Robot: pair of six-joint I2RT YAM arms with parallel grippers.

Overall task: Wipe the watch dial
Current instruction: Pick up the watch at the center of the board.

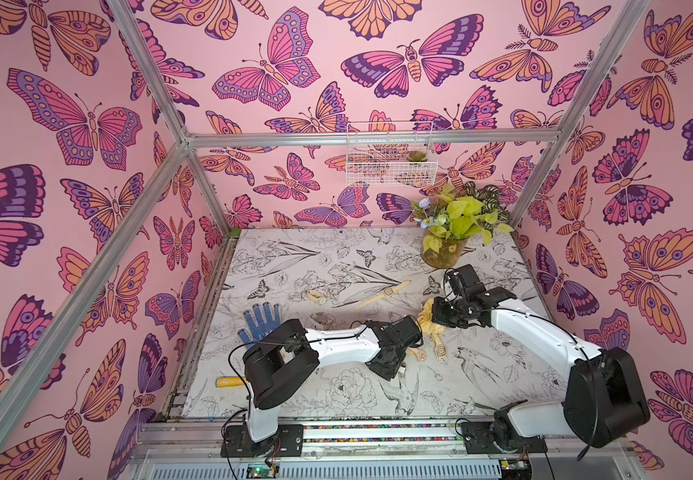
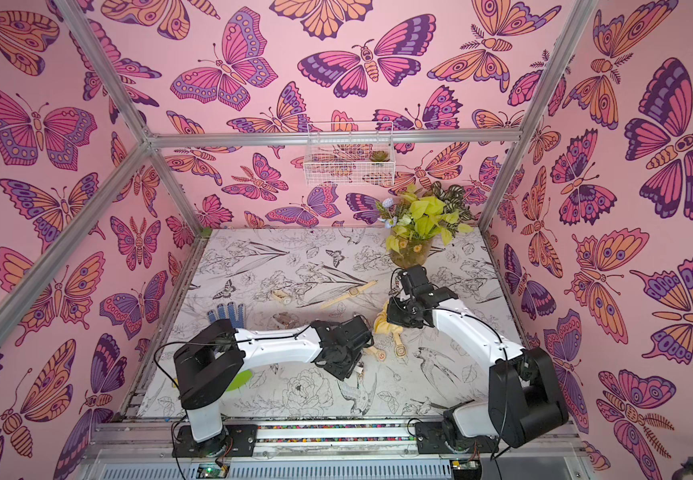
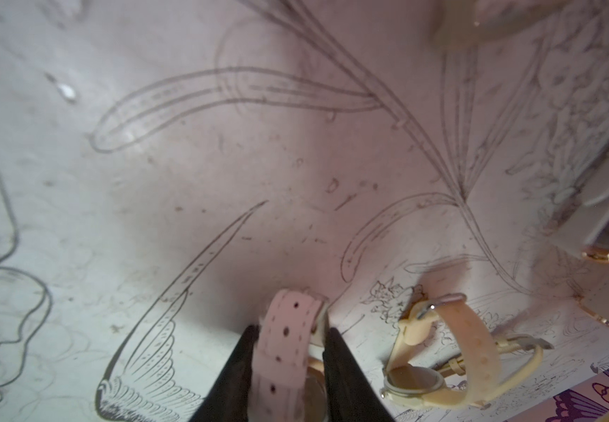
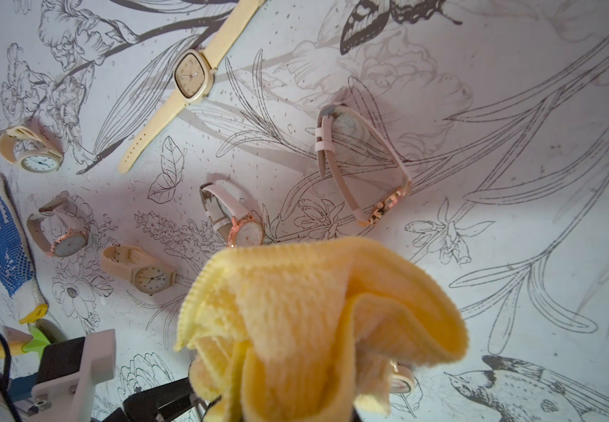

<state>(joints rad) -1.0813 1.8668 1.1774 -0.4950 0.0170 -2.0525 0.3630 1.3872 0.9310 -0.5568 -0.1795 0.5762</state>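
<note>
My top views are bright and evenly lit, the frame bars (image 1: 374, 139) splaying toward the edges. Soft shadows lie under my arms (image 1: 345, 345) on the surface (image 1: 378, 253). My left wrist view is dim, pink-tinted and blurry around the pink strap (image 3: 284, 350); my right shows the yellow cloth (image 4: 314, 321) out of focus.

1 bench (image 1: 336, 257): white, printed with black line-drawn flowers, birds, butterflies.
wall panels (image 1: 66, 124): pink, with purple, magenta and orange butterflies.
1 cloth (image 4: 314, 310): yellow.
1 pink-strapped watch (image 3: 284, 350): pale pink band, dark punched holes.
1 square watch (image 4: 189, 78): cream band, beige dial.
1 glove (image 4: 1, 234): white knit, blue dots, yellow cuff edge.
1 wire basket (image 1: 390, 153): white.
1 plant (image 1: 461, 212): lime-green leaves, some striped dark green.
</note>
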